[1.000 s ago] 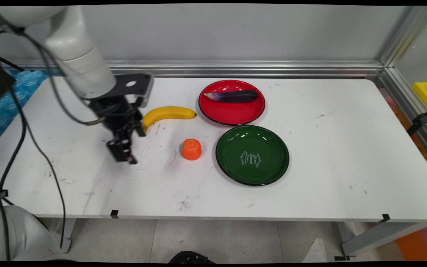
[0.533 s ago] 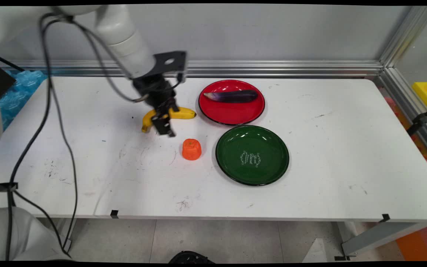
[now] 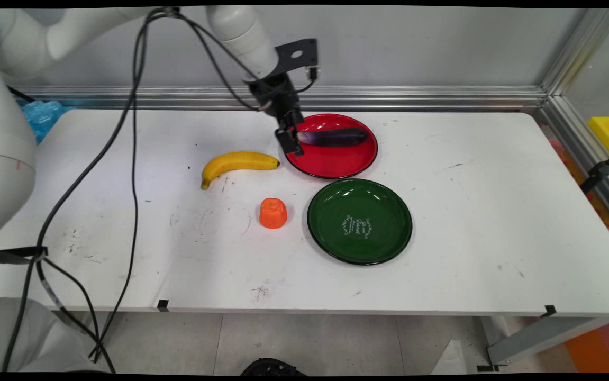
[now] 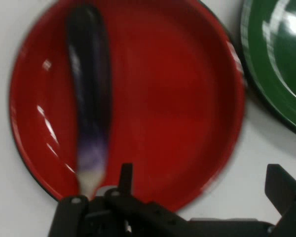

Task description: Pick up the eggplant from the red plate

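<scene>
My gripper (image 3: 290, 142) hangs open over the left edge of the red plate (image 3: 330, 162), with nothing between its fingers. A dark purple eggplant (image 3: 333, 137) lies across the back of that plate, its pale stem end just beside the fingers. In the hand view the eggplant (image 4: 89, 98) runs along the left side of the red plate (image 4: 177, 98), and my gripper (image 4: 202, 183) sits over the plate's near rim, fingers wide apart. A yellow banana (image 3: 238, 161) lies on the table to the left of the plate.
An empty green plate (image 3: 383, 203) sits in front of the red one, also seen in the hand view as the green plate (image 4: 276, 59). A small orange object (image 3: 273, 212) stands left of it. An aluminium rail (image 3: 389, 98) lines the back wall.
The gripper has swung right and toward the back, from the table's left, over the banana, to the left edge of the red plate. The objects have not moved.
</scene>
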